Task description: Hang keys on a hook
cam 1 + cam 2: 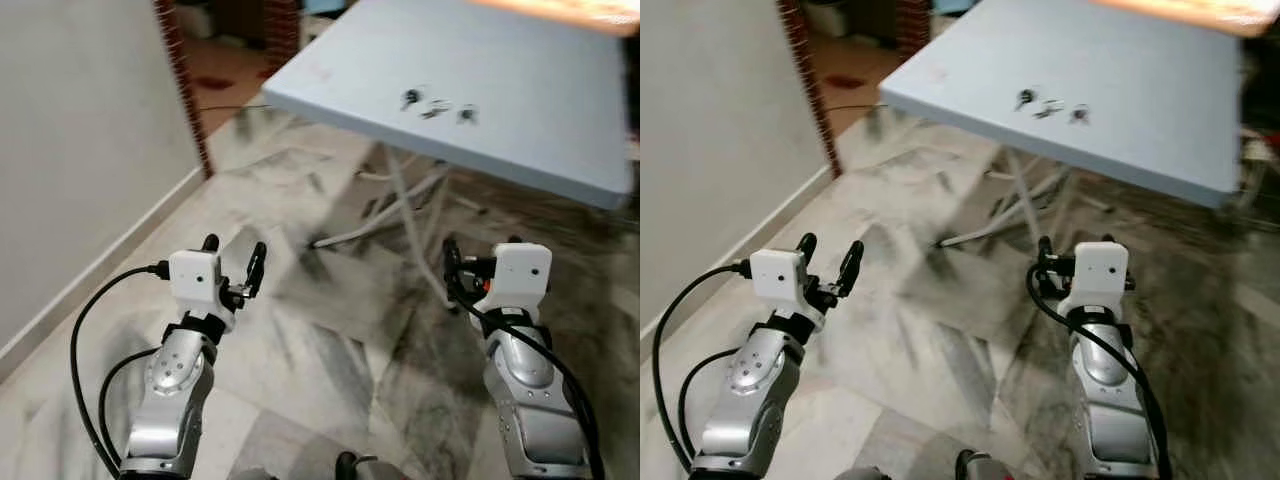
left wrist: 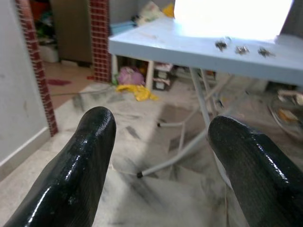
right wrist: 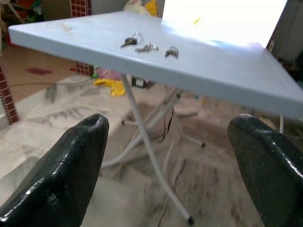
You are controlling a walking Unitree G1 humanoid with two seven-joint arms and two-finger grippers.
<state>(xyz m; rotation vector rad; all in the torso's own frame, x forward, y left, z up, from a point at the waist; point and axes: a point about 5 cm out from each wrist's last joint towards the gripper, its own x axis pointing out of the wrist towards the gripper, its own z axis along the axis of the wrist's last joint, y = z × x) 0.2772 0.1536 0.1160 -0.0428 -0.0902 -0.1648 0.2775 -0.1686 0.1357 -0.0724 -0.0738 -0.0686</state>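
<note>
Three sets of keys [image 3: 147, 47] lie in a short row on a pale blue table [image 1: 520, 110], near its front edge, each a small dark metal cluster; the one nearest the table's left corner carries a thin wire ring [image 3: 137, 37]. The tabletop is flat, smooth and matte, square-cornered, with strong glare washing out its far edge. It stands on thin white tubular legs [image 1: 400, 205] that cross beneath it, with dark caps at the feet. The floor [image 1: 330, 350] is polished marble-like tile, grey-white with dark veining. The left gripper [image 1: 232, 262] is held in front of the robot, a little above table height and well short of the table, its two glossy black rounded fingers [image 2: 78, 170] spread wide with nothing between them. The right gripper [image 3: 170, 165] is likewise a little above table height and short of the table, fingers [image 3: 66, 165] wide apart, rough-textured black, empty. Both arms are silver with white wrist blocks and black cables. To the left runs a plain off-white wall [image 1: 80, 150] with a skirting strip, ending at a red brick pillar [image 1: 180, 80]. Yellow cloth [image 2: 137, 91] lies crumpled on the floor beyond the table.
</note>
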